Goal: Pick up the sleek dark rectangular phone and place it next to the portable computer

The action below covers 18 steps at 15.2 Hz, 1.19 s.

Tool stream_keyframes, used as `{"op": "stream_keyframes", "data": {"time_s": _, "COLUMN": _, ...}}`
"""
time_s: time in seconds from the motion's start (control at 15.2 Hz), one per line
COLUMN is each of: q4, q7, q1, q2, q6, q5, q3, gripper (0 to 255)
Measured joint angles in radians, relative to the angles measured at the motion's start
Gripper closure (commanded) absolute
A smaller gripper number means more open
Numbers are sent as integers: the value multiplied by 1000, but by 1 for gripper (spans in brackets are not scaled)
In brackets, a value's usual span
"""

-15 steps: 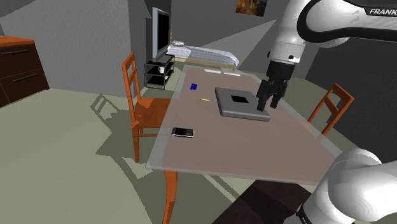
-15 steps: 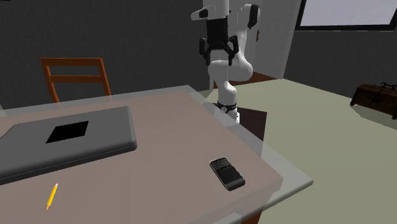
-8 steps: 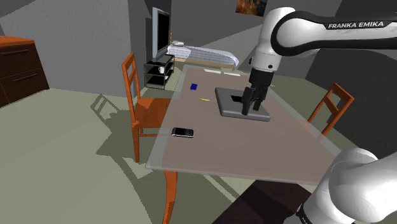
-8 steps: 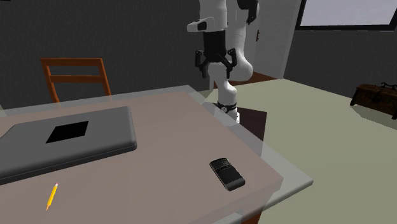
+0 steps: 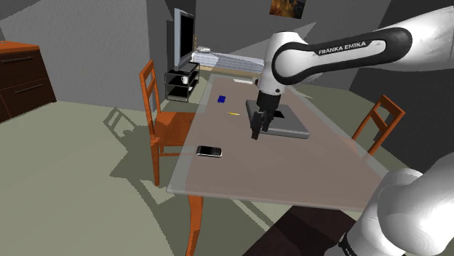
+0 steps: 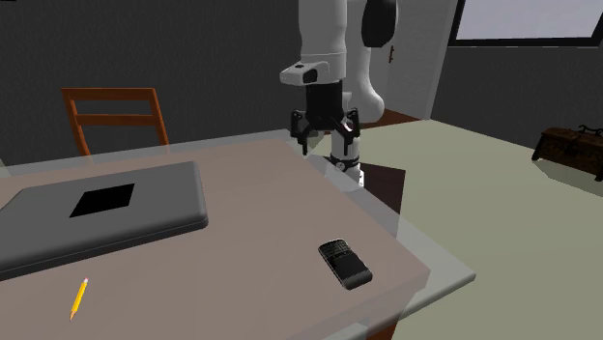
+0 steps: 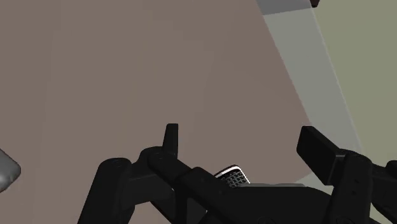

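Observation:
A dark rectangular phone (image 5: 209,151) lies flat near the table corner at the shoulder view's left; it also shows in the second exterior view (image 6: 345,263). The closed grey laptop (image 5: 284,122) with a black patch on its lid (image 6: 97,217) rests further along the table. My black gripper (image 5: 255,133) hangs open and empty above the table, just off the laptop's edge and well short of the phone. It faces the second exterior view (image 6: 326,143). In the wrist view the fingers (image 7: 172,137) stand apart around the gripper (image 7: 245,145), and the phone's end (image 7: 232,176) peeks over the hand.
A yellow pencil (image 6: 78,297) lies beside the laptop, and a small blue object (image 5: 222,99) sits further back. Orange chairs (image 5: 156,109) (image 5: 378,120) flank the brown table (image 5: 276,171). The phone is close to the table's edge.
The arm has swung from above the laptop toward the shoulder view's left and lower, nearer the phone's side. The fingers stayed open; phone and laptop have not moved.

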State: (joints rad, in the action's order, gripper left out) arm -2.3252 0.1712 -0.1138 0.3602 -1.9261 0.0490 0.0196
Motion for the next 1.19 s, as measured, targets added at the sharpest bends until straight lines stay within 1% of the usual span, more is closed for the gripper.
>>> {"op": "stream_keyframes", "data": {"time_s": 0.33, "q4": 95, "q7": 89, "q1": -27, "q2": -196, "q6": -116, "q5": -7, "q3": -9, "gripper": 0}}
{"op": "stream_keyframes", "data": {"time_s": 0.53, "q4": 130, "q7": 140, "q1": -39, "q2": -285, "q6": -180, "q5": -14, "q3": -17, "gripper": 0}}
{"op": "stream_keyframes", "data": {"time_s": 0.86, "q4": 252, "q7": 203, "q1": -65, "q2": -469, "q6": -256, "q5": -30, "q3": -42, "gripper": 0}}
{"op": "stream_keyframes", "data": {"time_s": 0.92, "q4": 271, "q7": 211, "q1": -67, "q2": -491, "q6": -261, "q5": -33, "q3": -44, "gripper": 0}}
{"op": "stream_keyframes", "data": {"time_s": 1.19, "q4": 265, "q7": 217, "q1": -71, "q2": -525, "q6": -304, "q5": -36, "q3": -48, "gripper": 0}}
